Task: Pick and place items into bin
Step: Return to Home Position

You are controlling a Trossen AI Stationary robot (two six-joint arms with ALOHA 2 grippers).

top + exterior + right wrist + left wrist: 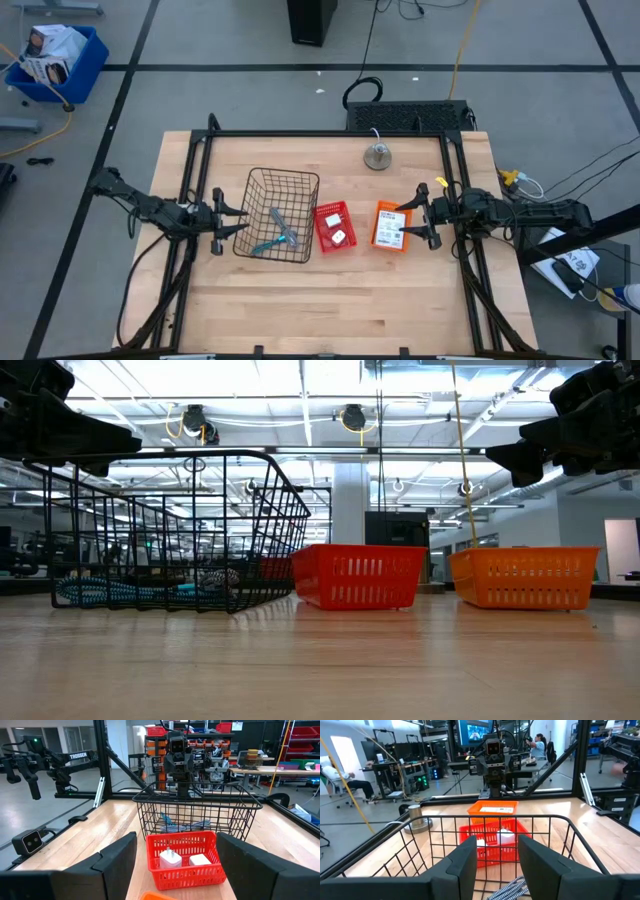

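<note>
A black wire basket (pixel 276 215) stands on the table's left half. Inside it lie a teal-blue and a grey braided cord (pixel 186 826), both bundled. To its right is a red tray (pixel 334 228) with two small white blocks (pixel 184 859), then an orange tray (pixel 391 225) with pale flat contents. My left gripper (pixel 243 219) hovers open at the basket's left wall, above its rim (pixel 497 855). My right gripper (pixel 402 221) hovers open over the orange tray's right edge and points at the red tray (pixel 182 865). Neither touches anything.
A round metal weight (pixel 377 155) sits near the table's far edge, behind the trays. A black frame (pixel 320 133) runs along the table's far and side edges. Bare wood (pixel 330 300) spreads across the near half. People sit in the room beyond.
</note>
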